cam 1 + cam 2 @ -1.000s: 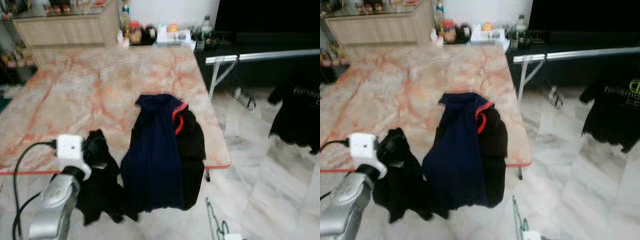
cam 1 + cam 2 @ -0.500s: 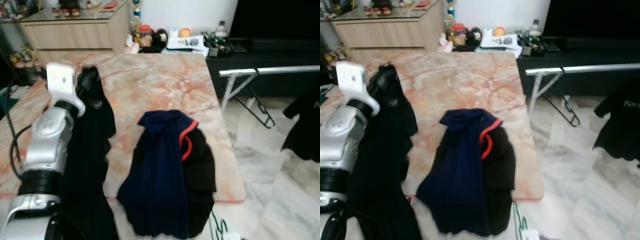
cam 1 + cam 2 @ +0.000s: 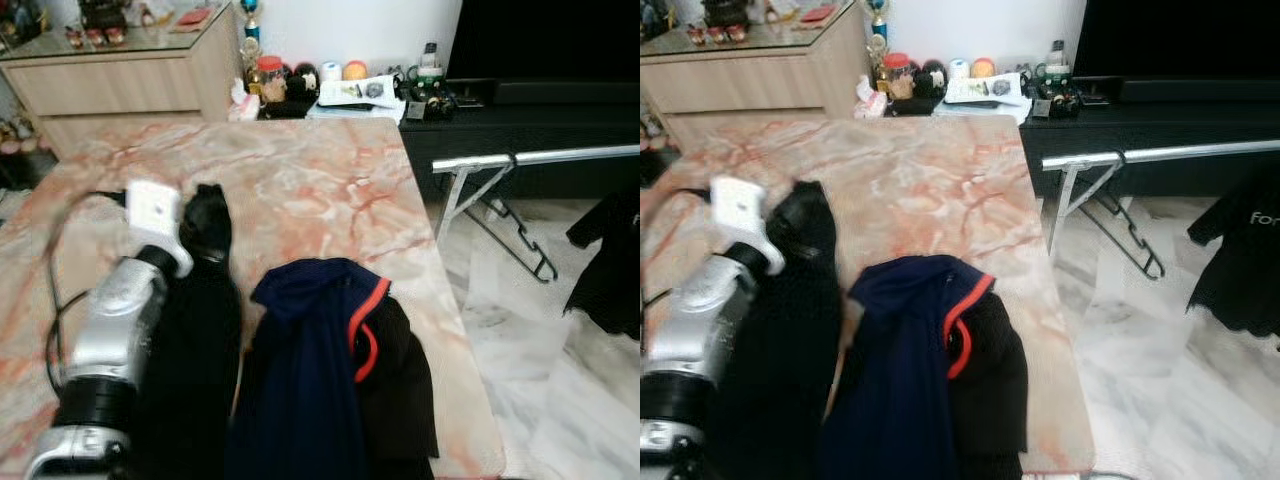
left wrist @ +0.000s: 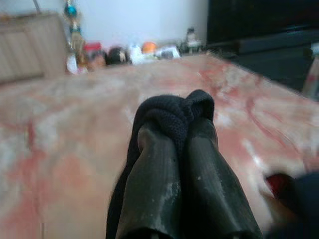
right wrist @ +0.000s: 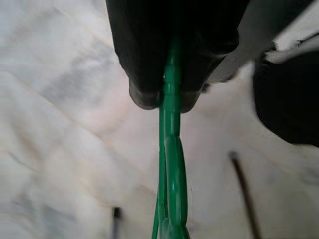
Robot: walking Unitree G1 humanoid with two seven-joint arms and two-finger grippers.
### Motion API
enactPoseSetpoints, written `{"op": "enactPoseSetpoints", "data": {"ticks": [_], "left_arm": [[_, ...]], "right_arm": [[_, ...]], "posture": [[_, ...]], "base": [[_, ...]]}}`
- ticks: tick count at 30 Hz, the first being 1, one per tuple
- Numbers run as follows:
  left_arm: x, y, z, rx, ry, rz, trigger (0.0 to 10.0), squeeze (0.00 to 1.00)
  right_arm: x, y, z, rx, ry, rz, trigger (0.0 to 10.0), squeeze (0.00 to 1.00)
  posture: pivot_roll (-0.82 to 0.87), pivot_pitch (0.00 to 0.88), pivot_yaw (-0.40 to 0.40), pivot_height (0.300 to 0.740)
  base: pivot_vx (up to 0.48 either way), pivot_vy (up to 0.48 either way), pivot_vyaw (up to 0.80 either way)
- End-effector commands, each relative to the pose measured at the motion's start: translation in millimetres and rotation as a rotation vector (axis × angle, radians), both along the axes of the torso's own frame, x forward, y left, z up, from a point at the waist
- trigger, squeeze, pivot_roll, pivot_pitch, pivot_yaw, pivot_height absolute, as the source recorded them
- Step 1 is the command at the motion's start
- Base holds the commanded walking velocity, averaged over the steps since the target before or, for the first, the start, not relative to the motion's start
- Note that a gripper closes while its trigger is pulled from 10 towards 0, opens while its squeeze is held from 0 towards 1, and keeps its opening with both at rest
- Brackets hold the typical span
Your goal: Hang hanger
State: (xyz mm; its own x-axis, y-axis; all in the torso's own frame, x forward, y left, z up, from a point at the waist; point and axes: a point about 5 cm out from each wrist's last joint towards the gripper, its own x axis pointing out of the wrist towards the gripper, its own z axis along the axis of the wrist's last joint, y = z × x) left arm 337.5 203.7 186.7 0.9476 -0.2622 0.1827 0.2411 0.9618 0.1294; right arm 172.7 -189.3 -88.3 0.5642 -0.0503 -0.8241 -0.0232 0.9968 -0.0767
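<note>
Writing: white letters "For" can be read on a black shirt [image 3: 1240,262] hanging at the right; the rest is cut off.
Garments on table: two, one navy garment [image 3: 305,380] with a red trim and one black garment [image 3: 195,340] beside it on the marble table [image 3: 300,190].
Left gripper [image 4: 178,144]: fingers pressed together on the black garment, above the table.
Right gripper [image 5: 172,92]: clamped on the green hanger [image 5: 171,164], over the pale floor.
Rail: one metal rack [image 3: 530,160] right of the table.

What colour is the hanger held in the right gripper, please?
Green; the hanger shows best in the right wrist view, pinched in the right gripper.
</note>
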Motion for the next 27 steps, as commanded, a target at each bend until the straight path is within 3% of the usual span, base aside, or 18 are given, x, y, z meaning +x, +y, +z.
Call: {"op": "enactPoseSetpoints", "data": {"ticks": [1,2,3,4,5,7,8,17,21,23,25,26,27], "left_arm": [[-8.8,10.7,0,0.008,0.003,0.027,10.0,0.0],[-12.6,12.0,-4,0.012,0.016,0.031,10.0,0.0],[-16.6,13.3,-8,0.008,0.027,0.035,10.0,0.39],[-21.5,14.7,-11,0.002,0.04,0.038,10.0,0.91],[-29.9,16.4,-17,0.003,0.059,0.043,10.0,1.0],[-35.5,17.0,-21,0.027,0.073,0.045,10.0,1.0],[-39.8,15.4,-27,0.078,0.089,0.036,10.0,1.0],[-60.6,10.0,-40,0.105,0.144,-0.002,10.0,1.0],[-70.2,8.1,-44,0.082,0.162,-0.003,10.0,1.0],[-78.5,13.0,-45,-0.001,0.153,0.072,10.0,1.0],[-79.9,14.9,-46,-0.026,0.148,0.096,10.0,0.98],[-82.7,19.5,-47,-0.084,0.137,0.154,10.0,0.0],[-82.7,19.5,-47,-0.084,0.137,0.154,10.0,0.0]], "right_arm": [[-0.2,9.9,-2,0.018,0.015,0.016,10.0,0.0],[1.5,10.3,-1,0.018,0.012,0.018,10.0,0.0],[3.1,10.7,0,0.018,0.01,0.02,10.0,0.0],[4.7,10.9,0,0.017,0.007,0.021,10.0,0.0],[6.9,11.3,1,0.016,0.004,0.024,10.0,0.0],[6.5,11.1,1,0.014,0.005,0.026,10.0,0.0],[3.1,10.4,0,0.011,0.012,0.035,10.0,0.0],[0.0,9.3,-1,0.008,0.017,0.042,10.0,0.0],[-0.9,9.5,-2,0.004,0.02,0.048,10.0,0.0],[-1.6,9.6,-2,0.006,0.021,0.05,10.0,0.0],[-1.7,9.6,-2,0.006,0.021,0.051,10.0,0.0],[-2.1,9.5,-2,0.005,0.022,0.054,10.0,0.0],[-2.1,9.5,-2,0.005,0.022,0.054,10.0,0.0]], "posture": [[0.06,0.103,0.031,0.74],[0.06,0.103,0.031,0.74],[0.06,0.104,0.031,0.74],[0.06,0.104,0.032,0.74],[0.07,0.103,0.032,0.74],[0.07,0.102,0.031,0.74],[0.07,0.099,0.031,0.74],[0.06,0.088,0.037,0.74],[0.06,0.079,0.039,0.74],[0.06,0.072,0.039,0.74],[0.06,0.072,0.039,0.74],[0.06,0.067,0.038,0.74],[0.06,0.067,0.038,0.74]], "base": [[0.0,0.0,0.0],[0.0,0.0,0.0],[0.0,0.0,0.0],[0.0,0.0,0.0],[0.0,0.0,0.0],[0.0,0.0,0.0],[0.0,0.0,0.0],[0.0,0.0,0.0],[0.0,0.0,0.0],[0.0,0.0,0.0],[0.0,0.0,0.0],[0.0,0.0,0.0],[0.0,0.0,0.0]]}}
